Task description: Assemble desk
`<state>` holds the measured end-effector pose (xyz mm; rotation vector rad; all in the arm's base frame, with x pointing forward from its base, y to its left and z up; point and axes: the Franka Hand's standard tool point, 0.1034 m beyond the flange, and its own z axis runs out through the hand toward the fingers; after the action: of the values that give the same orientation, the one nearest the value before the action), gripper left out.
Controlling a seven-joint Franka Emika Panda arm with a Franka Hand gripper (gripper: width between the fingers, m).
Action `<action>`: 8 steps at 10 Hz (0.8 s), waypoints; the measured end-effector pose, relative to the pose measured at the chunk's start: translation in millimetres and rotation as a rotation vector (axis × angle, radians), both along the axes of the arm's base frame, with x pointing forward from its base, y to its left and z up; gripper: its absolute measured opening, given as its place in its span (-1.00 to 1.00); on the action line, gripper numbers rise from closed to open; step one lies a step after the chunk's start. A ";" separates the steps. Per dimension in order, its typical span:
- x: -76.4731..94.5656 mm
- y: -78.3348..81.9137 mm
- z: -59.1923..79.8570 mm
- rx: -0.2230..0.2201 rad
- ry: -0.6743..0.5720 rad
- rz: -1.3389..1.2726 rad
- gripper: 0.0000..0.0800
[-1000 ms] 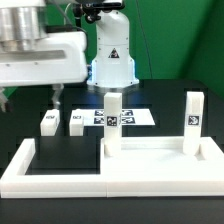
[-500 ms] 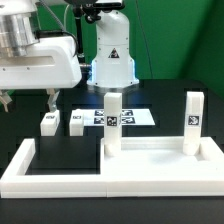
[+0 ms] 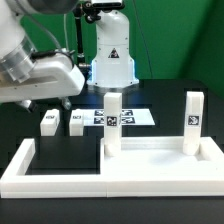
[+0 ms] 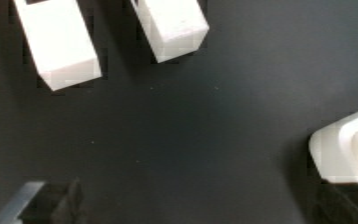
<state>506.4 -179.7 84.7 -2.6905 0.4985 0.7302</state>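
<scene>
fence: rimmed white tabletop at 3 o'clock, 2 upright block legs on it | 2 loose legs at 10 o'clock | gripper wide, empty

tabletop: white rimmed slab, laid flat, seen well apart from gripper, toward exterior view's right | upright legs: white tagged blocks, stood on tabletop, one toward each end | loose legs: white, tagged, laid side by side, slightly apart, near and below gripper, not touched
</scene>
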 end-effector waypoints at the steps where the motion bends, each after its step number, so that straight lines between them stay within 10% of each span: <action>1: 1.6 1.1 -2.5 0.017 0.029 0.009 0.62; 4: -27.5 7.4 -12.5 0.160 0.267 0.022 0.62; 8: -38.6 9.9 -23.4 0.168 0.320 0.031 0.62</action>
<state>467.8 -169.8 61.2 -2.4415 0.4474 1.1659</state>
